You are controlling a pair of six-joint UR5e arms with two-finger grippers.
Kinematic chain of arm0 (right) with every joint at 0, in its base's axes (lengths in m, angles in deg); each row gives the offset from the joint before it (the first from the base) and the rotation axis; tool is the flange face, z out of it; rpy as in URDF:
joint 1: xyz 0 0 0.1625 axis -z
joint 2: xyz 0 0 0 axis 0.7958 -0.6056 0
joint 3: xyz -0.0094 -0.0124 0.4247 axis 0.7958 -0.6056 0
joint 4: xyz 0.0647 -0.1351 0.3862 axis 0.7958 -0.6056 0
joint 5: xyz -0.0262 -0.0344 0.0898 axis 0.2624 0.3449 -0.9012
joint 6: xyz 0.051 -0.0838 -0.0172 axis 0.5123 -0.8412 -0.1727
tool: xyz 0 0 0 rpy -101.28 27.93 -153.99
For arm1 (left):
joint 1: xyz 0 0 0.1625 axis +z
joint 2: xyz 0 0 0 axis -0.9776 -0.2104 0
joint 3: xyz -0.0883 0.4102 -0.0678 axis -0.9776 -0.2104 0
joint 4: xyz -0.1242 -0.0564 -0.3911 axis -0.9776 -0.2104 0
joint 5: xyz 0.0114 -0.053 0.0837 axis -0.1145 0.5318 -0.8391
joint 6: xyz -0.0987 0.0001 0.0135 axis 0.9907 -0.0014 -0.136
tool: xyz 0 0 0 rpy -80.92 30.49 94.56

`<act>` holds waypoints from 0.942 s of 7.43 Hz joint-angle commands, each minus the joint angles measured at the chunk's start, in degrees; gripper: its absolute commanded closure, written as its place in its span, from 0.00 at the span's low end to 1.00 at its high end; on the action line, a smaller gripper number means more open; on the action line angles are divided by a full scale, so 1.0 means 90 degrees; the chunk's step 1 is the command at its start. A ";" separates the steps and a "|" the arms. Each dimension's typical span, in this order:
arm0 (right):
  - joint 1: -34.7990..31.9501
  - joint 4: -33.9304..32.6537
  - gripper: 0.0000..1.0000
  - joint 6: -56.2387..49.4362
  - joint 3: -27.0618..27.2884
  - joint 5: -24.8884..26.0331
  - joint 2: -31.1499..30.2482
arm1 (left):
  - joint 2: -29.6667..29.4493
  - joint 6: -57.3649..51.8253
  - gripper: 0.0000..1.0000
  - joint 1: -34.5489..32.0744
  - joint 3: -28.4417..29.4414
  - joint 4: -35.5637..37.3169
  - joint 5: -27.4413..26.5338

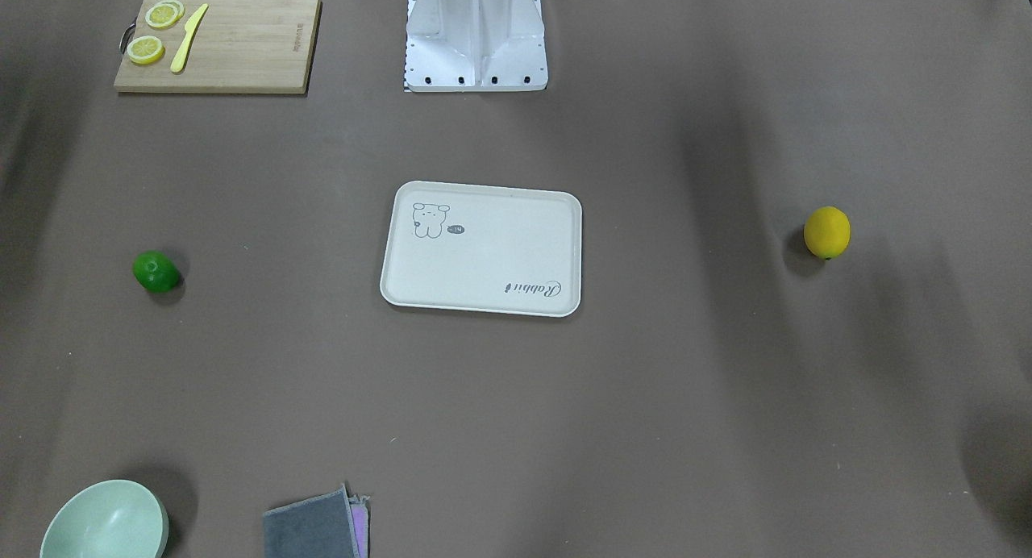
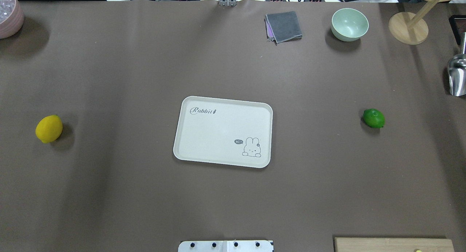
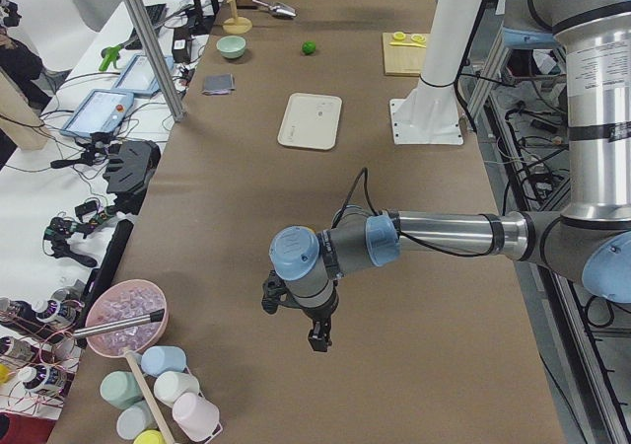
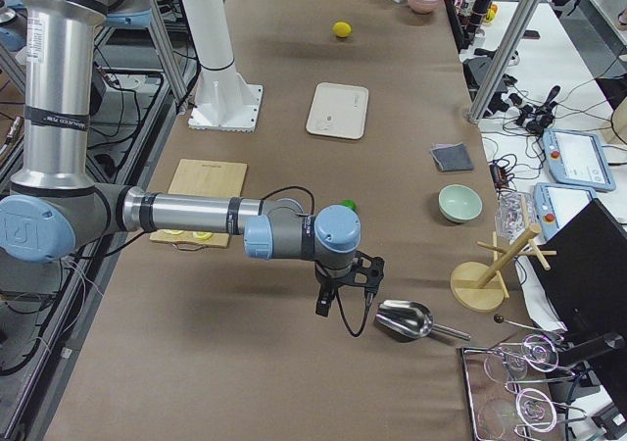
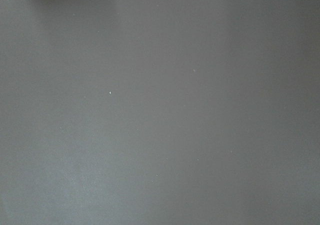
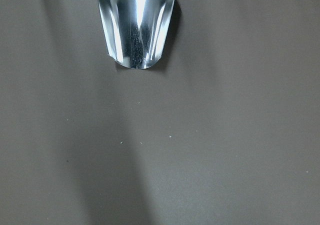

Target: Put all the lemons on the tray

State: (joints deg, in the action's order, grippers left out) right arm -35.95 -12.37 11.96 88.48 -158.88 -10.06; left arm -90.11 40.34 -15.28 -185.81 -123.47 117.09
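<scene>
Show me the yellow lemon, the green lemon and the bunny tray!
yellow lemon [image 2: 49, 128], overhead exterior view, on the middle of its glossy skin.
green lemon [image 2: 374, 118], overhead exterior view, on the middle of its top side.
tray [image 2: 222, 132], overhead exterior view, on the bare middle of its floor.

Glossy yellow lemon [image 2: 49, 128] and green lemon [image 2: 374, 118]; matt tray [image 2: 222, 132], perhaps plastic; wooden cutting board [image 1: 242, 46]; polished metal scoop [image 6: 136, 25]

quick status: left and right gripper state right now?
Left gripper: cannot tell; it shows only in the left side view.
Right gripper: cannot tell; it shows only in the right side view.
</scene>
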 commanded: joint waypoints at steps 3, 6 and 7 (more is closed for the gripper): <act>0.0000 0.0008 0.01 -0.0043 0.0000 -0.0005 0.0005 | -0.0030 0.0049 0.02 0.0017 0.0061 0.0010 0.0000; 0.0039 -0.0031 0.00 0.0054 0.0039 -0.0102 0.0073 | -0.0342 0.0010 0.02 0.0027 0.0170 0.0195 -0.0029; 0.0039 -0.0031 0.00 0.0065 0.0029 -0.0113 0.0073 | -0.0449 0.0000 0.02 0.0046 0.0159 0.0215 -0.0068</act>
State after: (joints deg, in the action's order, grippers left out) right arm -35.66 -12.58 12.21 88.73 -159.61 -9.46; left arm -92.89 40.49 -14.99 -184.19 -122.15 116.79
